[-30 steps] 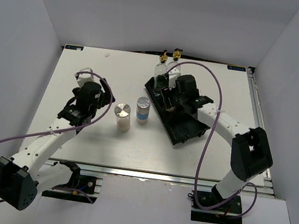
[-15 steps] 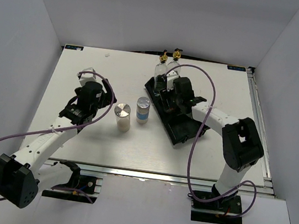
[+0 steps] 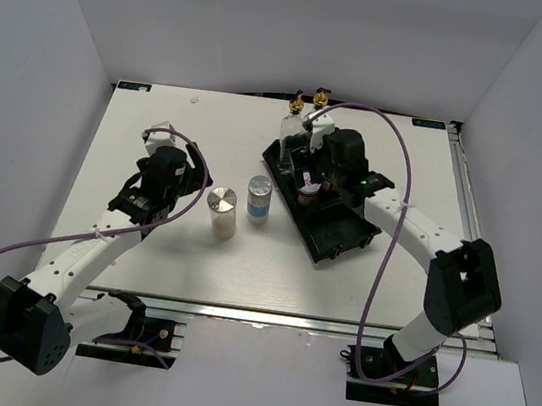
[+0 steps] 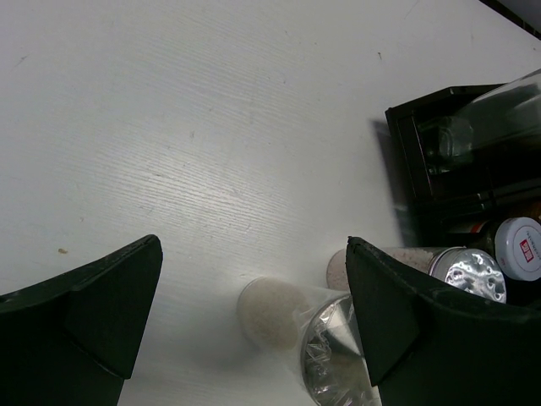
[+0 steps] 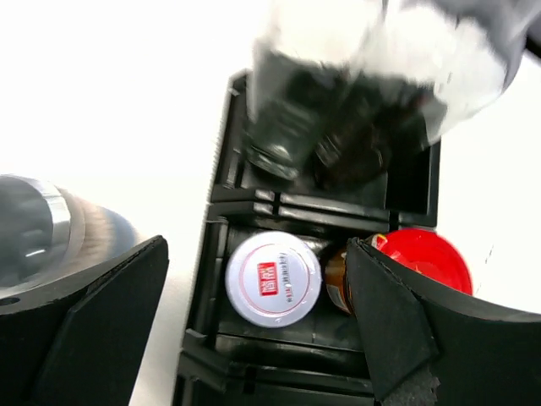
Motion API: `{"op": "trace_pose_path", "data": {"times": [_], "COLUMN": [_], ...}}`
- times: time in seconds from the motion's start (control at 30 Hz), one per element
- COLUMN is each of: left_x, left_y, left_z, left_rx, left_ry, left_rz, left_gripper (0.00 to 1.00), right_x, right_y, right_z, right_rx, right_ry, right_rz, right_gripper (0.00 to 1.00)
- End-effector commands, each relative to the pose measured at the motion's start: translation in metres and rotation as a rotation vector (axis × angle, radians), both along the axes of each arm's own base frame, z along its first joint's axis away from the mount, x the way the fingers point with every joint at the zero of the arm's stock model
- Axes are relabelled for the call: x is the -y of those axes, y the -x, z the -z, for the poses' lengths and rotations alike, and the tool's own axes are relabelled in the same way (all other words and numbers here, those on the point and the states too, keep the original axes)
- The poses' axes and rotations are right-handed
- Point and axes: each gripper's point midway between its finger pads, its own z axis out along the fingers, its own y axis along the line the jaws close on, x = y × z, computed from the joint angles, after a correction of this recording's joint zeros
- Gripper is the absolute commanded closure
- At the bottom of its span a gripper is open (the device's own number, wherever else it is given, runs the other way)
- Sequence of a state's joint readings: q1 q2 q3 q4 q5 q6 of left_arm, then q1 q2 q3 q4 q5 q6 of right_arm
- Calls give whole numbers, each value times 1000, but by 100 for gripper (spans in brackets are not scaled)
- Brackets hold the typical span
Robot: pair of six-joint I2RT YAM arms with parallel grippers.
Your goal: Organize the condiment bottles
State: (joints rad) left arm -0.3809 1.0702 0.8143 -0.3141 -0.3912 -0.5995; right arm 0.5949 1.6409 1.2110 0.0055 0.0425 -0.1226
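Right wrist view: silver-capped jar (image 5: 273,278) and red-lidded jar (image 5: 427,258) are sitting in the tray's (image 5: 245,205) middle compartment, glass bottles (image 5: 287,135) at its 12 o'clock.
Top view: arm (image 3: 418,234) is mostly masking those jars; plain shaker (image 3: 220,211) and blue-labelled shaker (image 3: 258,199) are standing on the surface (image 3: 230,137) at the tray's 9 o'clock.
Right hand (image 5: 256,254): hovering spread, empty.
Left hand (image 4: 252,262): hovering spread, empty.

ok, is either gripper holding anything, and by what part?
Nothing held. Left gripper open over the table; right gripper open above the silver-capped jar, not gripping it.
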Motion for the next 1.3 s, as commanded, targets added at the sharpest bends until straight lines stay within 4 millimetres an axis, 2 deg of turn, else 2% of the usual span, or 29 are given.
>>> {"op": "trace_pose_path", "data": {"times": [0.0,0.13,0.27,0.47,0.67,0.7,0.73,0.8,0.87,1.07,1.13,1.17,1.27], "left_x": [4,5,6,6,5,5,5,6,7,7,6,5,6], "left_y": [-2,-1,1,5,9,9,10,10,10,10,9,9,8], "left_z": [-18,-20,-21,-16,-17,-17,-17,-16,-16,-15,-16,-17,-19], "left_rx": [30,39,43,33,37,38,38,34,35,36,43,47,57], "left_ry": [23,33,40,46,49,50,51,51,53,55,54,53,56], "left_rz": [11,15,23,28,31,31,32,38,42,40,38,33,32], "left_gripper": [2,2,2,2,2,2,2,2,2,2,2,2,2], "right_x": [-12,-37,-53,-73,-86,-89,-93,-98,-104,-115,-116,-117,-116], "right_y": [16,63,89,96,80,77,75,75,72,68,68,69,68], "right_z": [-54,-63,-60,-37,-23,-15,-18,-8,-10,3,5,6,0], "right_rx": [92,100,92,41,12,-13,-11,-43,-44,-78,-87,-91,-82], "right_ry": [-89,-79,-66,20,38,41,35,38,25,25,21,18,10], "right_rz": [-122,-411,-539,-583,-527,-522,-530,-541,-553,-567,-568,-566,-549], "right_gripper": [11,11,11,11,11,11,11,10,11,12,21,34,56]}}
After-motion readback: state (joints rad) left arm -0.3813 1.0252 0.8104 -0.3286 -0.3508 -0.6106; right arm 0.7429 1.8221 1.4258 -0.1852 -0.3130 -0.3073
